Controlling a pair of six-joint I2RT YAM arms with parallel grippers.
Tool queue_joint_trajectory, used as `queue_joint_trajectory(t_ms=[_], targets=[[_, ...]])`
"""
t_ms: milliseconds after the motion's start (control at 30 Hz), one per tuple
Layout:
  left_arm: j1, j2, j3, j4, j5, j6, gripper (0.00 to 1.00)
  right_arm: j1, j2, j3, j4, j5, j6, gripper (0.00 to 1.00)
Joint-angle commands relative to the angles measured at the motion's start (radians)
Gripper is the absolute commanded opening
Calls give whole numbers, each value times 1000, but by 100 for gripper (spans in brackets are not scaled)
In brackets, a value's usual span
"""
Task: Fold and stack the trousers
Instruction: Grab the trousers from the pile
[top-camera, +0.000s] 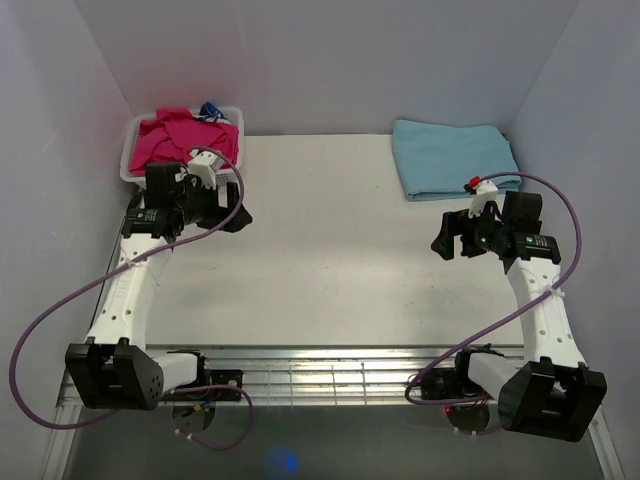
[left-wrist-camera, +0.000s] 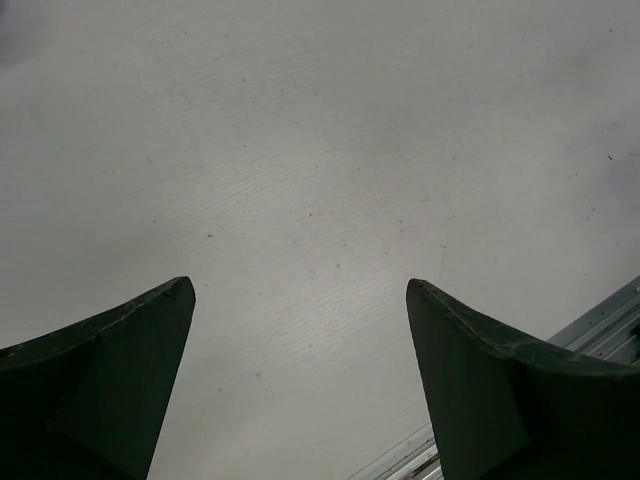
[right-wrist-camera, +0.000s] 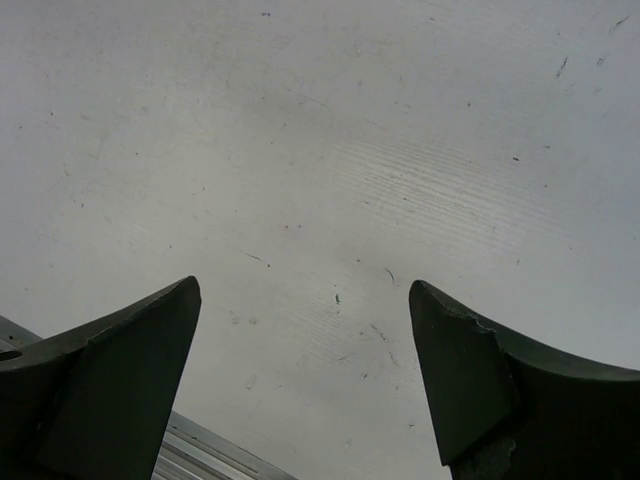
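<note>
While trousers (top-camera: 175, 137) fill the far-left bin (top-camera: 127, 166), table (top-camera: 330, 240) stretches wide.

A pale table (top-camera: 330, 270) stood boxed in by plain walls.
Its matte off-white top showed fine scratches and dark specks in both wrist views. The back wall (top-camera: 330, 50), left wall (top-camera: 45, 150) and right wall (top-camera: 600, 110) rose from its edges, bare and softly lit with a faint lilac cast. A ribbed metal rail (top-camera: 320, 372) ran along the near edge, above a dim grey floor (top-camera: 350, 450).
</note>
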Motion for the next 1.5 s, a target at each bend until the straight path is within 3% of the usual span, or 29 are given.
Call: queue_joint_trajectory(t_ms=[0,200,300,333,467,533,633,833,1100,1467], targets=[[0,51,144,12,-64,-38,98,3,-5,-5,26,-16,7,90],[70,283,500,0,-99,-101,98,3,16,0,26,-16,13,90],[111,478,803,-64,-133,-136,98,3,28,4,31,-5,13,90],[128,533,972,-84,-159,-152,98,3,33,7,32,-7,15,90],[173,795,1256,-140,-234,-181,98,5,54,10,38,-13,19,90],[194,814,1238,-62,-316,-182,98,5,62,14,38,-11,19,90],[265,826,1120,78,-316,-224,98,5,71,11,37,-8,19,90],[345,952,1108,106,-286,-279,98,5,64,-28,46,-1,15,90],[345,1075,1091,155,-251,-307,98,5,70,-54,52,2,13,90],[282,1265,1184,268,-243,-290,98,5,108,-40,43,30,10,90]])
